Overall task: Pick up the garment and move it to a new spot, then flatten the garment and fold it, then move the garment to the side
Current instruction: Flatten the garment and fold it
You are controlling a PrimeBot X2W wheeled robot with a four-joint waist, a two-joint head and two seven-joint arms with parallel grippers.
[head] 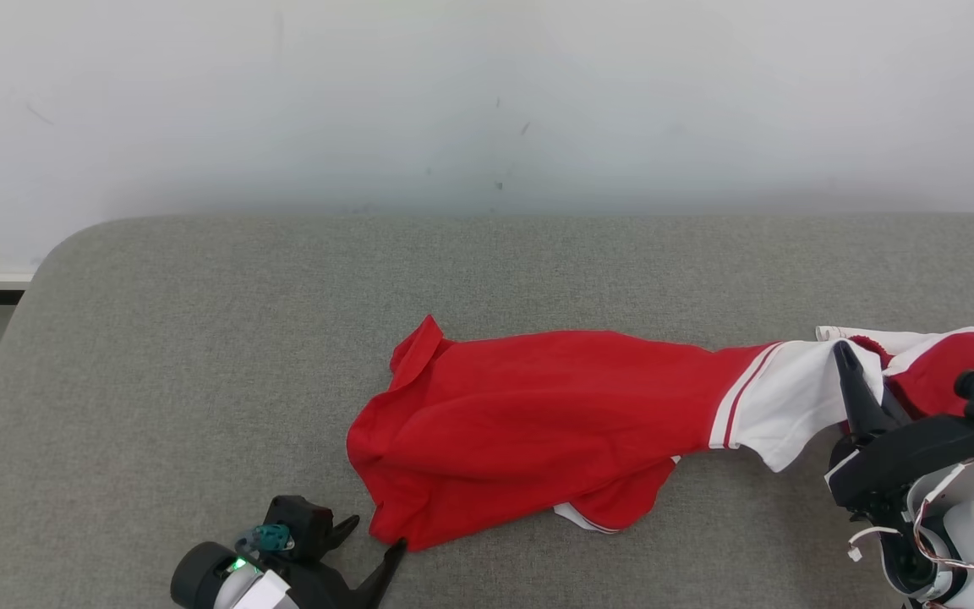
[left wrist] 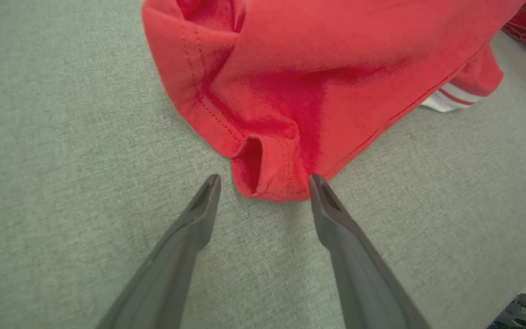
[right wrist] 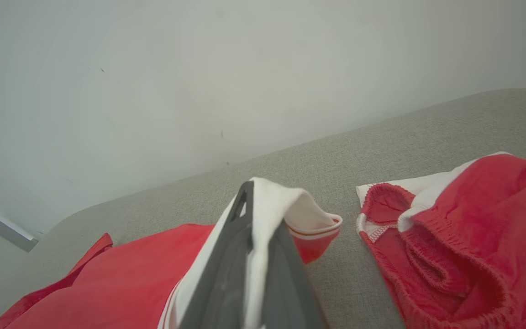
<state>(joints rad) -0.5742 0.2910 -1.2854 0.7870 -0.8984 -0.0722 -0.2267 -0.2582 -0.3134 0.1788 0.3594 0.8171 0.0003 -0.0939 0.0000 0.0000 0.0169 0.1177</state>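
The garment (head: 538,406) is a red shirt with white striped sleeves, lying stretched left to right on the grey cushioned surface (head: 199,338). My left gripper (head: 375,537) stands open at the garment's lower left corner. In the left wrist view that hemmed corner (left wrist: 267,173) lies between the spread fingertips of the left gripper (left wrist: 265,179), resting on the surface. My right gripper (head: 844,359) is shut on the white sleeve (head: 791,406), lifting it a little. In the right wrist view white fabric (right wrist: 267,205) is pinched between the shut fingers of the right gripper (right wrist: 256,192).
A bunched red part with white edging (right wrist: 464,237) lies just right of my right gripper; whether it joins the garment I cannot tell. A pale wall (head: 487,101) rises behind the surface. The surface's rounded left edge (head: 22,313) drops off toward the floor.
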